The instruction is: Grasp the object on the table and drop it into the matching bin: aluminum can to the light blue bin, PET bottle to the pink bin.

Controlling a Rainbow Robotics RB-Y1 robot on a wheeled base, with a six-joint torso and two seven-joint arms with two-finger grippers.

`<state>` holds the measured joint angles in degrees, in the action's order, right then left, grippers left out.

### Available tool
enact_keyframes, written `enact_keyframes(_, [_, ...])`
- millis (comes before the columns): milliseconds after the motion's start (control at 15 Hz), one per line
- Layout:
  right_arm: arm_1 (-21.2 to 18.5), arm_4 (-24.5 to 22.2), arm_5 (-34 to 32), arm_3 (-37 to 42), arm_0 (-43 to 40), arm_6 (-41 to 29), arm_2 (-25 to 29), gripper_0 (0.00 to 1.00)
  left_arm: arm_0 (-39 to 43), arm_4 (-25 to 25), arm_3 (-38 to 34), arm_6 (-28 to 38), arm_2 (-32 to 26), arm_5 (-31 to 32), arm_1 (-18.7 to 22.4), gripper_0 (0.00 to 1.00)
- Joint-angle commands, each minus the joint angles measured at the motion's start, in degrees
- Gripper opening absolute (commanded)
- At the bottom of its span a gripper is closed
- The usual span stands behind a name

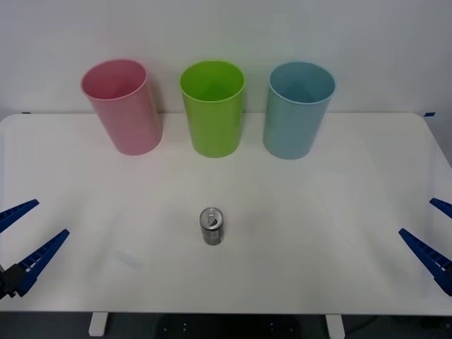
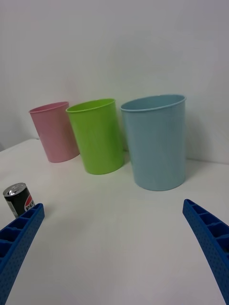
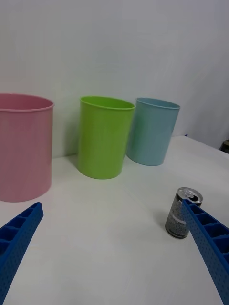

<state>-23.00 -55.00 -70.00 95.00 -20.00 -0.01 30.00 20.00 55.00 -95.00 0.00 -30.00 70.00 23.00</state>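
nothing of the task looks done so far: aluminum can [image 1: 212, 226] stands upright on the white table [image 1: 339, 183], near the middle of the front half, well apart from all 3 bins and touched by neither arm. its pull-tab top faces up and its dark sides are free all round.

3 bins stand in a row along the far edge: pink bin [image 1: 121, 106] toward the robot's left, lime green bin [image 1: 212, 107] in the middle, light blue bin [image 1: 298, 109] toward the right. each is upright with an open mouth, and what shows of their insides looks bare.

left gripper [image 1: 22, 240] waits raised at the table's left edge, its 2 blue ribbed fingers spread wide and holding nothing; from its wrist camera the can sits just beside one finger's tip, though the front view puts it well away. right gripper [image 1: 432, 236] waits at the right edge, likewise spread and bare.

everything is left to do, as i judge it: 1 arm must reach in to the can, pinch its sides, lift it, carry it back over the light blue bin's rim and let go. the can is metal, so the pink bin is not its place.
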Motion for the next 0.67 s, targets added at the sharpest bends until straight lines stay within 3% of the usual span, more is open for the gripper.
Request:
enact_keyframes(67, [0.00,0.00,0.00,0.00,0.00,0.01,0.00,1.00,0.00,0.00,0.00,0.00,0.00,0.00,0.00,1.00])
enact_keyframes(200, [1.64,-0.11,-0.22,-0.43,0.49,0.01,-0.03,1.00,0.00,0.00,0.00,0.00,0.00,0.00,0.00,1.00])
enact_keyframes(667, [0.85,-1.34,-0.40,-0.52,1.81,0.62,-2.58,1.00,0.00,0.00,0.00,0.00,0.00,0.00,0.00,1.00])
